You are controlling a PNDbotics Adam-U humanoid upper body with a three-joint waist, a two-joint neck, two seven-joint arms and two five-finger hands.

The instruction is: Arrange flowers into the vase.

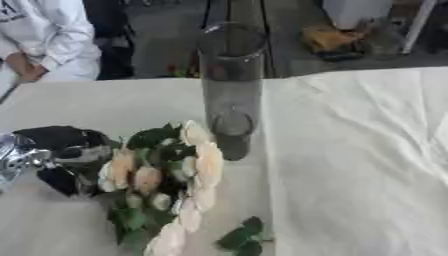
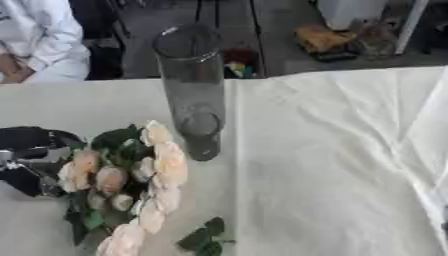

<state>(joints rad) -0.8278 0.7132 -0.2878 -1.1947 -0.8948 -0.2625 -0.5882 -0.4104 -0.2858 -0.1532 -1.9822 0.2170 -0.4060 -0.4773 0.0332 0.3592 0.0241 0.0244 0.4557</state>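
Note:
A tall clear glass vase (image 1: 230,90) stands upright on the white tablecloth (image 1: 359,160), near the middle of the table. Just left of and in front of its base is a bunch of peach and cream roses with green leaves (image 1: 166,175), its blooms facing up toward the camera. My left hand (image 1: 59,150), black with a silver wrist, comes in from the left edge and its fingers are open at the left side of the bunch. The stems are hidden under the blooms and the hand. The bunch's top bloom is close to the vase's foot. My right hand shows in neither view.
A sprig of green leaves (image 1: 242,238) lies on the cloth to the right of the bunch. The table's far edge runs just behind the vase, and beyond it the floor holds an orange item (image 1: 330,37) and a white container (image 1: 354,11). The cloth is wrinkled at the right.

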